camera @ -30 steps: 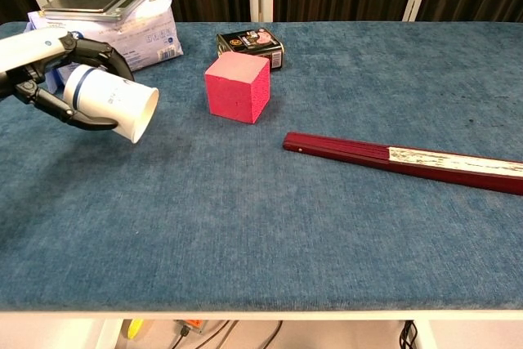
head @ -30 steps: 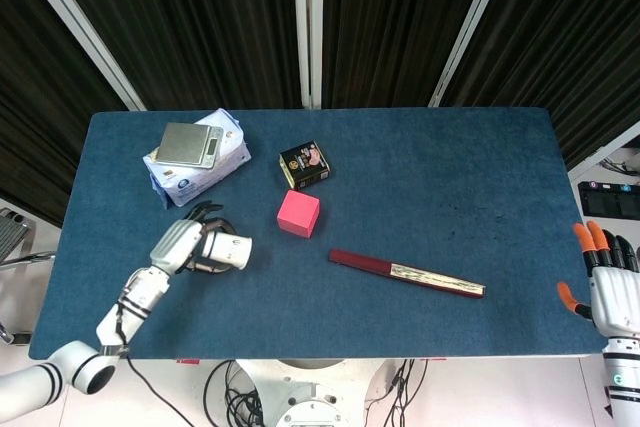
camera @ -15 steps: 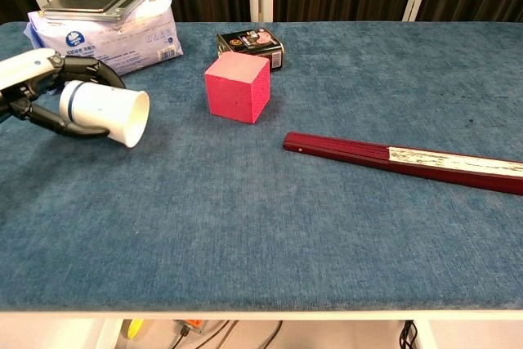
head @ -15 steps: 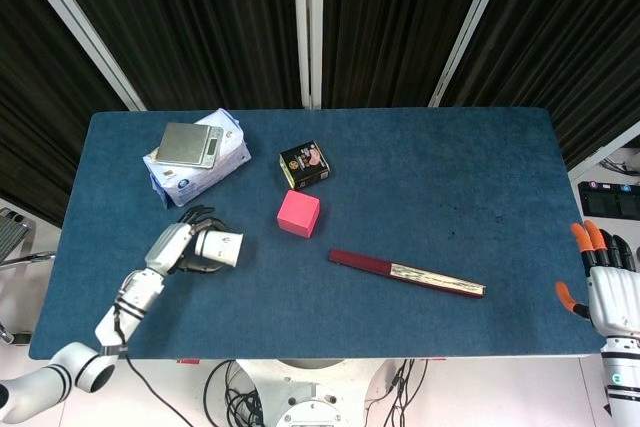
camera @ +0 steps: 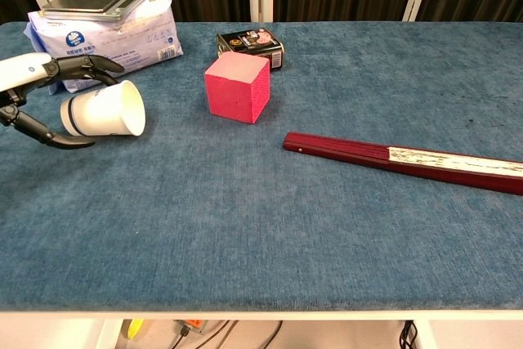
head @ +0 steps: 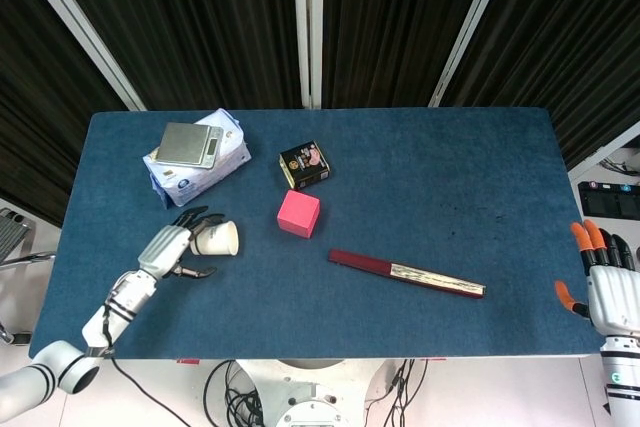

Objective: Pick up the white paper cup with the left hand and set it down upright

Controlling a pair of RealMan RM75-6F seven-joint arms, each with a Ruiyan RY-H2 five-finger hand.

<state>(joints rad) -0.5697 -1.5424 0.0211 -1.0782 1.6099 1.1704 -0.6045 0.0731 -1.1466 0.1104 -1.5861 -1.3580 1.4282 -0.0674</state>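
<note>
Near front edge of the blue cloth-covered desk (camera: 245,234) there's wide bare cloth, open room w/ nothing in the way. Right hand (head: 610,287) sits off the desk's right edge, fingers straight, holding nothing. Closed dark-red folding fan (camera: 404,158) lies right of centre. At left, left hand (camera: 37,91) has fingers spread around the white paper cup (camera: 102,109), lying on its side, mouth facing right; contact unclear. Behind: pink cube (camera: 237,86), black tin (camera: 250,45), silver scale (head: 191,143) on a white-blue pack (camera: 122,34) near far-left edge.
</note>
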